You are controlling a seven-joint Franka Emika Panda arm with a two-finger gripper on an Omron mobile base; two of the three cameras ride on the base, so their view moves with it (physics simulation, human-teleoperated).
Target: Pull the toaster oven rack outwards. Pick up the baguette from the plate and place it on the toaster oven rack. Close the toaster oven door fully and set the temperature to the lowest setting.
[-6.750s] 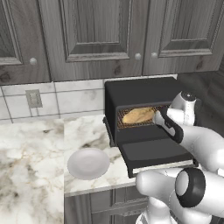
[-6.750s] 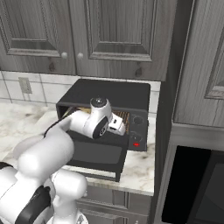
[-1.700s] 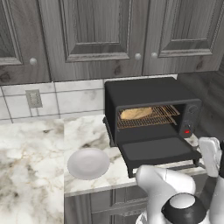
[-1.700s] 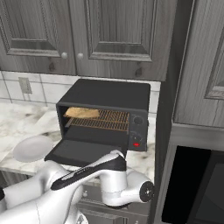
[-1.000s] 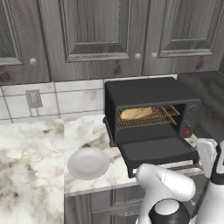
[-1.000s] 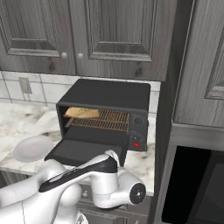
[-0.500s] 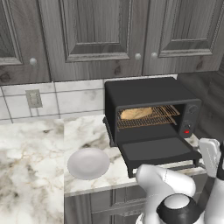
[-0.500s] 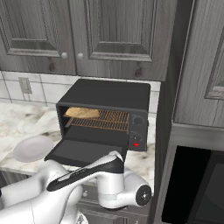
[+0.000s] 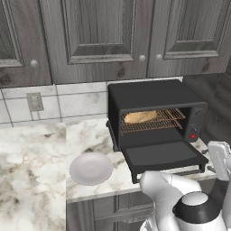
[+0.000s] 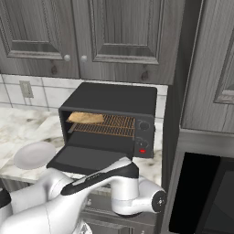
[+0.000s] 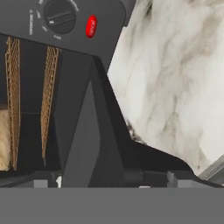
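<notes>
The black toaster oven (image 9: pixel 153 97) (image 10: pixel 112 99) stands on the counter with its door (image 9: pixel 163 154) (image 10: pixel 87 158) dropped flat open. The baguette (image 9: pixel 140 117) (image 10: pixel 86 118) lies on the left of the copper rack (image 9: pixel 168 118) (image 10: pixel 114 123) inside the cavity. Left of the oven sits the white plate (image 9: pixel 90 168) (image 10: pixel 34 154), with nothing on it. My gripper (image 11: pixel 111 180) is open, low by the door's right front corner; its white hand body (image 9: pixel 220 159) hangs just right of the door. The hand view is rolled sideways: door edge (image 11: pixel 97 131), rack (image 11: pixel 49 96), baguette end (image 11: pixel 4 140).
On the oven's right panel are a round knob (image 11: pixel 59 17) and a red light (image 11: pixel 91 26) (image 9: pixel 193 135). Marble counter (image 11: pixel 175 83) runs right of the oven to its front edge. Dark cabinets hang above; a tall cabinet wall (image 10: pixel 201 91) closes the right side.
Since the earliest frames the gripper has left the oven mouth and dropped to the door's right front corner; the baguette stays on the rack. Over the last second the arm barely shifted.
</notes>
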